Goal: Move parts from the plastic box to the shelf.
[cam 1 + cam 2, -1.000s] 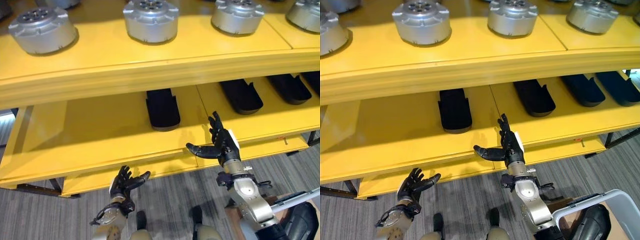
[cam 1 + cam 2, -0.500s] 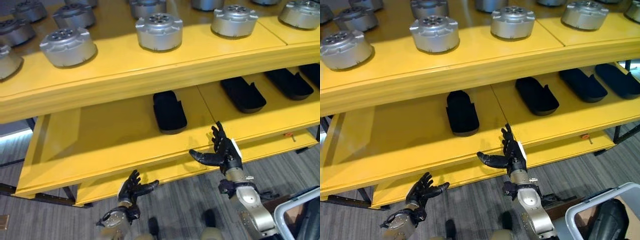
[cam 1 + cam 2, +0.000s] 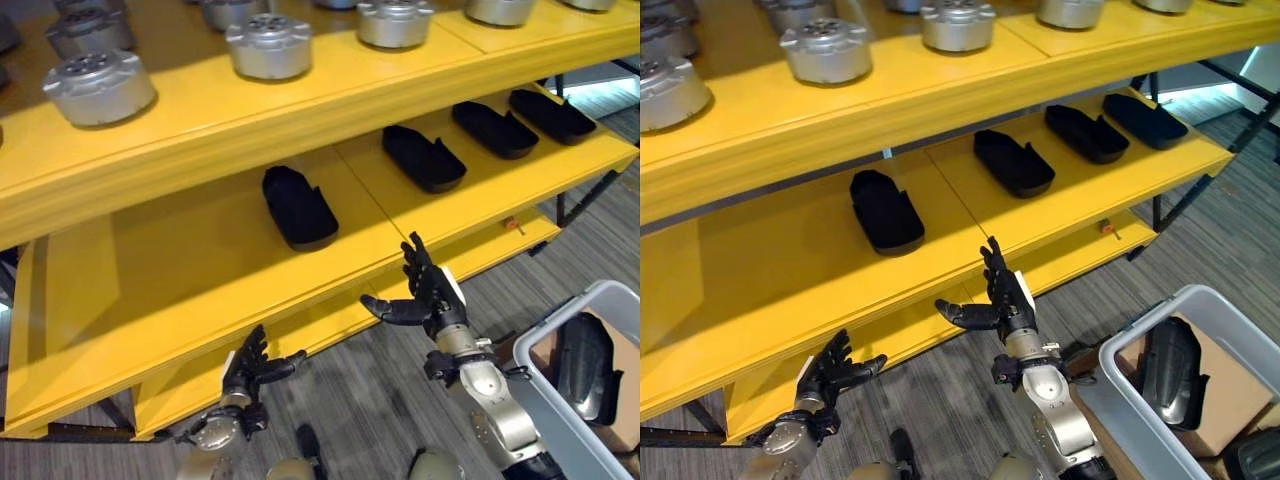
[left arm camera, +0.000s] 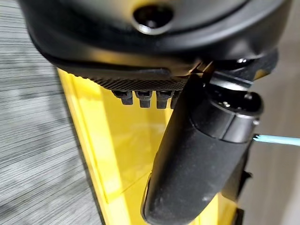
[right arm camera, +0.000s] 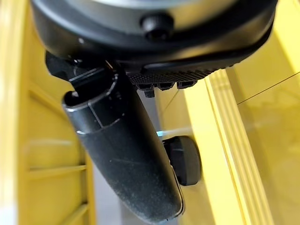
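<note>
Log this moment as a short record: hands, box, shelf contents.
left hand: open, empty, low before the shelf edge
right hand: open, empty, raised before the middle shelf
grey plastic box: on the floor at the robot's right, holding a black moulded part
yellow shelf: four black moulded parts on the middle level; silver round metal housings on top

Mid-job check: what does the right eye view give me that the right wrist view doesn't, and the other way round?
Right eye view: the plastic box with a dark part inside, more black parts on the middle level, silver round parts on top, and the left hand, open. Right wrist view: the underside of the upper shelf. Both: the right hand, open and empty, a black part on the middle level, and the yellow shelf.
</note>
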